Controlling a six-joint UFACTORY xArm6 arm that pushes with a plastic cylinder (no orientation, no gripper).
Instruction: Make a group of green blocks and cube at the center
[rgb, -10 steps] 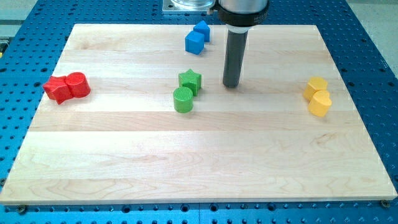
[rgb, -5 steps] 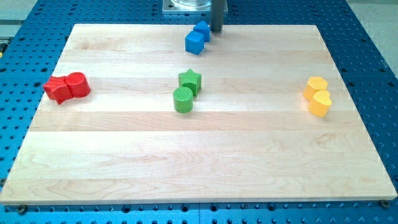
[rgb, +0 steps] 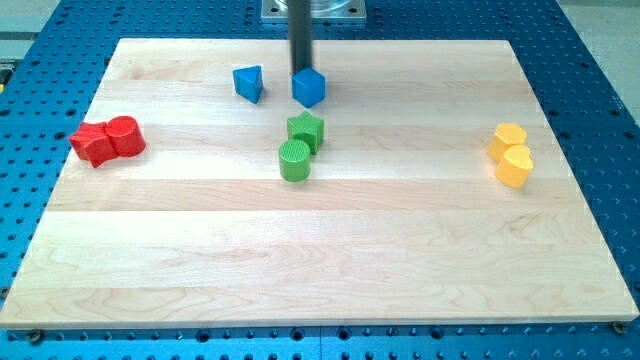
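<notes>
A green star block (rgb: 306, 130) and a green cylinder (rgb: 294, 160) touch each other near the board's middle. A blue cube (rgb: 309, 87) sits just above the star, a small gap apart. My rod comes down from the view's top and my tip (rgb: 300, 72) stands right at the cube's upper left edge. A blue wedge-like block (rgb: 249, 83) lies to the left of the cube and the tip.
Two red blocks (rgb: 107, 139) sit together at the board's left edge. Two yellow blocks (rgb: 511, 154) sit together at the right. The wooden board (rgb: 320, 260) lies on a blue perforated table.
The rod went from right of the green star to the top, then left behind the blue pair. The cube slid down toward the star; the other blue block moved left.
</notes>
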